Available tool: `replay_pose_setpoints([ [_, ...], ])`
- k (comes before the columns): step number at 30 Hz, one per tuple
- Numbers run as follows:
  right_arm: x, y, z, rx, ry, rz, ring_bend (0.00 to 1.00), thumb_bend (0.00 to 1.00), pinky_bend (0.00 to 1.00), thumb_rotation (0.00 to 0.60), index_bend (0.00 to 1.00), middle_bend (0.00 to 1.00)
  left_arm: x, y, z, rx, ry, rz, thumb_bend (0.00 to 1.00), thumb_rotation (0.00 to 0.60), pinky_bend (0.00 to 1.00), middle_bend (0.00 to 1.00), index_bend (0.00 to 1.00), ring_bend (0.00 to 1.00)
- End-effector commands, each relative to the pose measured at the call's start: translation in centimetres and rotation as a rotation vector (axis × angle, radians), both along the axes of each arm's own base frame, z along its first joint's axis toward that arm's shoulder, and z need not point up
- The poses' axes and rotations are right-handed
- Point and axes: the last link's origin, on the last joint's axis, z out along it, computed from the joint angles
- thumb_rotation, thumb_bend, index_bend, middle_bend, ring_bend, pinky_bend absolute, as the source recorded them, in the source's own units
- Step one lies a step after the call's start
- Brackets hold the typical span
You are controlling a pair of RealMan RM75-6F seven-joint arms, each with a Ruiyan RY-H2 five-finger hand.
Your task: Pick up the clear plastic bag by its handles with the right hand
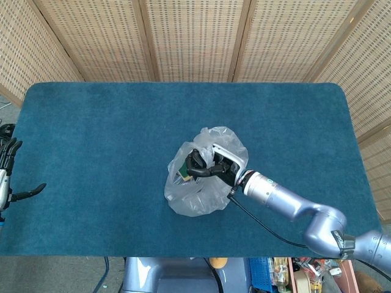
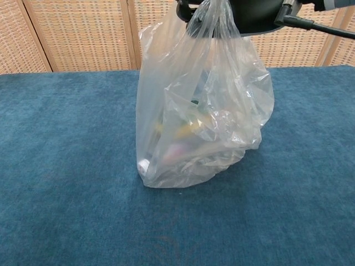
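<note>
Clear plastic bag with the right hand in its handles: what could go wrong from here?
1. The right hand holds the bunched handles of the clear plastic bag, but the bag's bottom seems to rest on the blue cloth table; thin film could slip through the fingers on lifting.
2. The green and yellow contents lie loose to one side, so the bag may swing or tilt once raised.

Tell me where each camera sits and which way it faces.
Head view: high above the near edge, looking down on the table; shows the right hand holding the bag, and the left hand at the left edge.
Chest view: low, looking forward and down across the table; only the right hand shows, at the top.
Both show the bag and right hand.
</note>
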Motion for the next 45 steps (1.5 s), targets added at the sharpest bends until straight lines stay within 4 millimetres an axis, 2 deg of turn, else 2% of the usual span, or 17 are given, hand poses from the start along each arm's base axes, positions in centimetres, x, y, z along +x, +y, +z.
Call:
replay_pose_setpoints([
  [1, 0.5, 0.3, 0.5, 0.006, -0.01, 0.026, 0.56, 0.02, 0.63, 0.6, 0.76, 0.65, 0.0, 0.0, 0.0, -0.002, 0.0, 0.002, 0.15, 0.6, 0.0, 0.0, 0.0, 0.0],
  [12, 0.2, 0.7, 0.9, 0.069, -0.063, 0.146, 0.6, 0.03, 0.65, 0.6, 0.83, 0.67, -0.1, 0.1, 0.0, 0.0, 0.003, 0.008, 0.17, 0.6, 0.0, 0.0, 0.0, 0.0],
  [17, -0.7, 0.2, 1.4, 0.161, -0.073, 0.261, 0.63, 0.07, 0.75, 0.6, 0.86, 0.69, -0.2, 0.2, -0.1, -0.003, 0.007, 0.01, 0.17, 0.6, 0.0, 0.0, 0.0, 0.0],
  [20, -1.3, -0.4, 1.6, 0.206, -0.078, 0.301, 0.64, 0.15, 0.84, 0.6, 0.87, 0.7, -0.2, 0.2, -0.1, -0.002, 0.009, 0.01, 0.17, 0.6, 0.0, 0.0, 0.0, 0.0],
  [23, -1.6, -0.9, 1.6, 0.209, -0.084, 0.306, 0.65, 0.38, 0.88, 0.6, 0.88, 0.71, -0.2, 0.2, -0.1, 0.0, 0.01, 0.01, 0.17, 0.6, 0.0, 0.0, 0.0, 0.0],
  [25, -1.8, -1.2, 1.6, 0.201, -0.084, 0.303, 0.66, 0.61, 0.89, 0.6, 0.89, 0.72, -0.1, 0.2, -0.1, 0.0, 0.012, 0.009, 0.17, 0.6, 0.0, 0.0, 0.0, 0.0],
  [26, -2.0, -1.3, 1.6, 0.187, -0.072, 0.305, 0.67, 0.69, 0.9, 0.6, 0.89, 0.72, -0.1, 0.2, -0.2, -0.001, 0.012, 0.009, 0.17, 0.6, 0.0, 0.0, 0.0, 0.0],
  [28, -2.0, -1.5, 1.6, 0.171, -0.067, 0.3, 0.68, 0.91, 0.92, 0.6, 0.9, 0.74, -0.1, 0.1, -0.2, -0.003, 0.013, 0.007, 0.17, 0.6, 0.0, 0.0, 0.0, 0.0],
  [30, -2.1, -1.6, 1.6, 0.148, -0.055, 0.298, 0.69, 1.0, 0.93, 0.6, 0.91, 0.74, -0.1, 0.1, -0.2, -0.004, 0.015, 0.006, 0.17, 0.6, 0.0, 0.0, 0.0, 0.0],
  [40, -2.2, -2.2, 2.3, 0.031, 0.05, 0.316, 0.73, 1.0, 1.0, 0.6, 0.9, 0.76, -0.1, 0.1, -0.2, -0.004, 0.012, 0.004, 0.17, 0.6, 0.0, 0.0, 0.0, 0.0],
  [43, -1.8, -2.4, 3.1, -0.063, 0.157, 0.349, 0.75, 1.0, 1.0, 0.6, 0.9, 0.77, -0.1, 0.1, -0.2, -0.004, 0.011, 0.003, 0.17, 0.6, 0.0, 0.0, 0.0, 0.0],
  [45, -1.0, -2.3, 4.0, -0.092, 0.147, 0.329, 0.76, 1.0, 1.0, 0.6, 0.9, 0.78, -0.1, 0.0, -0.2, -0.004, 0.01, 0.003, 0.17, 0.6, 0.0, 0.0, 0.0, 0.0],
])
